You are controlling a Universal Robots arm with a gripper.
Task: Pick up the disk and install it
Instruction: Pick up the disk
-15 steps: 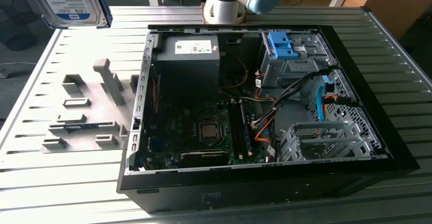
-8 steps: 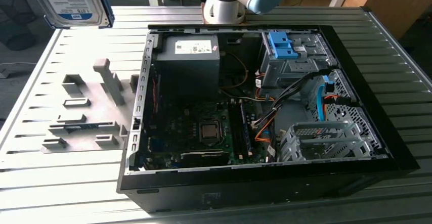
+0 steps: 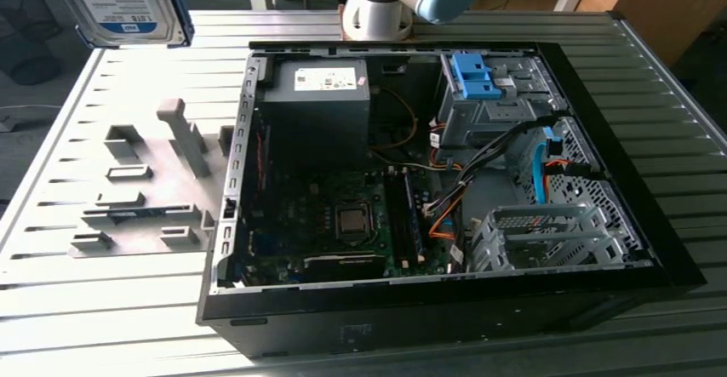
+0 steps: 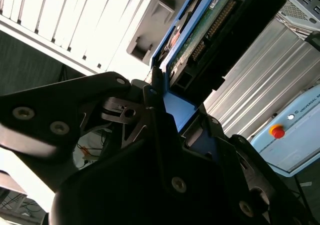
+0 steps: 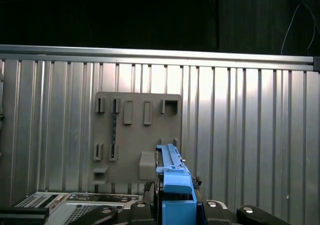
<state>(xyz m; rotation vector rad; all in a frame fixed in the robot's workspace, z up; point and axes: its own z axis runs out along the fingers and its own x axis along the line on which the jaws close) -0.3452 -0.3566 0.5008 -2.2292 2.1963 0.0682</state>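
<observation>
The disk (image 3: pixel 119 2), a silver drive with a white-and-blue label in a blue carrier frame, hangs high over the table's far corner on the exterior view's left. In the second wrist view my gripper (image 4: pixel 175 107) is shut on the blue frame at one end of the disk (image 4: pixel 200 30), whose green circuit board side shows. In the first wrist view the disk (image 5: pixel 175 182) stands edge-on between the black fingers (image 5: pixel 145 210), above a grey fixture plate (image 5: pixel 135 135).
An open black computer case (image 3: pixel 636 224) lies on the slatted metal table (image 3: pixel 125 309). Inside it are a grey power supply box (image 3: pixel 318 105), a bare blue bracket (image 3: pixel 477 75), cables and a metal drive cage (image 3: pixel 546 237). The grey fixture plate (image 3: pixel 148 190) lies on the exterior view's left.
</observation>
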